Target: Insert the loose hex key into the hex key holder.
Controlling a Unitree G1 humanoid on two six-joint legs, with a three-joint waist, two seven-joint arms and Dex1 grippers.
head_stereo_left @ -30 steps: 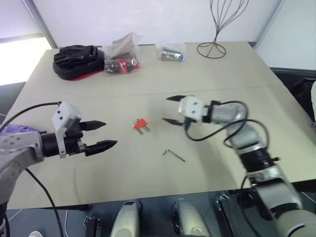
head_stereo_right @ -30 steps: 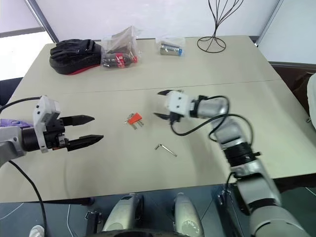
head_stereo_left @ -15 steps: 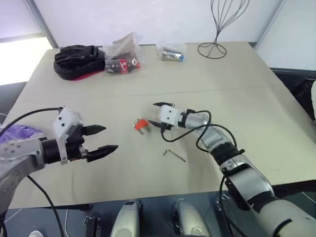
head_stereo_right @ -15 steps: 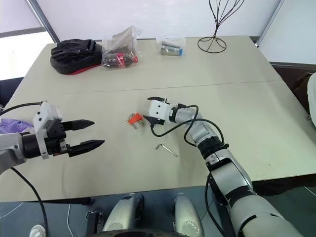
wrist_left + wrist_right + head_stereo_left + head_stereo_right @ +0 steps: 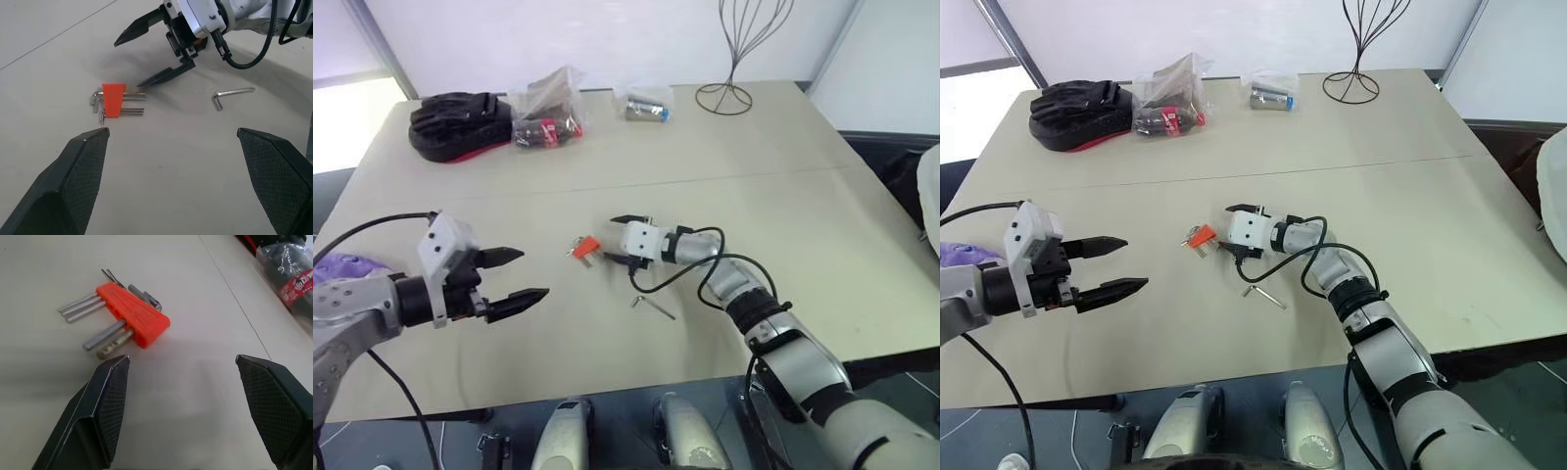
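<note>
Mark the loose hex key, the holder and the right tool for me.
Loose hex key [image 5: 234, 91], left wrist view, on its long shank.
Holder [image 5: 134, 313], right wrist view, on the orange block's top face.
Right tool [image 5: 616, 238], left eye view, midway between its open fingertips.

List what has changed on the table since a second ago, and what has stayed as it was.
The right gripper came down and moved left across the beige table, and now sits with open jaws beside the small orange plastic hex key holder. It has taken hold of nothing. The left gripper stayed open and in place. The holder and the thin grey L-shaped loose hex key lie where they were.
</note>
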